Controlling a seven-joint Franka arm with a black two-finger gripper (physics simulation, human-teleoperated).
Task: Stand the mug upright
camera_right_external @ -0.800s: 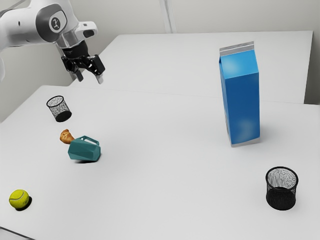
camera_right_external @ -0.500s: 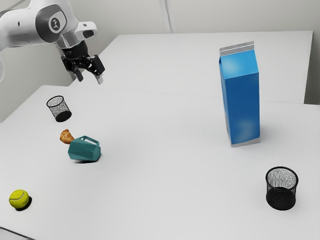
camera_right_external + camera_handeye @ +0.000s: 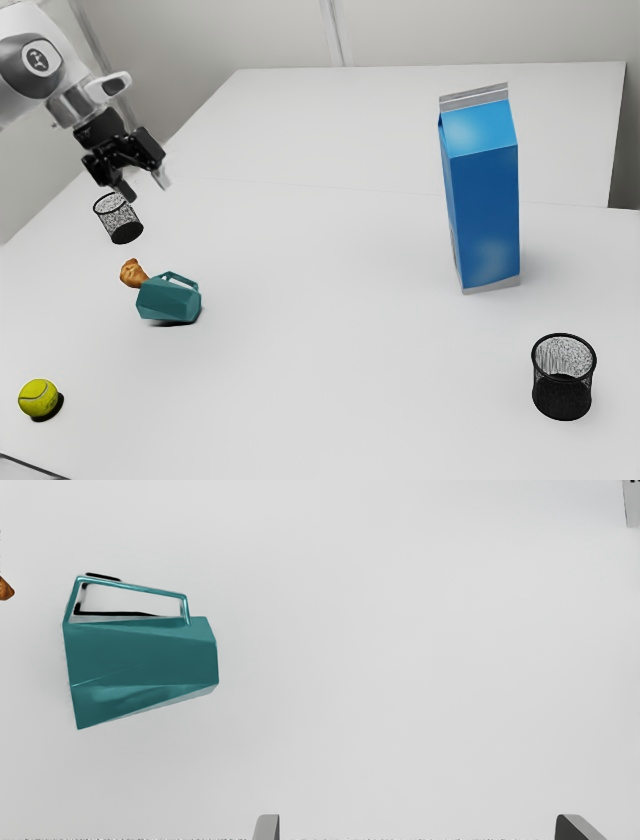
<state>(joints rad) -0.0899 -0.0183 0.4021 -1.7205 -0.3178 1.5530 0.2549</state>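
The mug (image 3: 168, 300) lies on its side on the table (image 3: 320, 390), its handle (image 3: 132, 587) along one flank and its wider end toward the brown piece of food (image 3: 132, 273), with the ball (image 3: 39, 398) and the mesh cup (image 3: 119, 219) farther off. Above the table and off to the side of the mug, the gripper (image 3: 145, 188) hangs with its fingers wide apart and nothing between them. The step in hand looks like the approach; the next move calls for centring over the mug and lowering, ready to grip and tip it upright.
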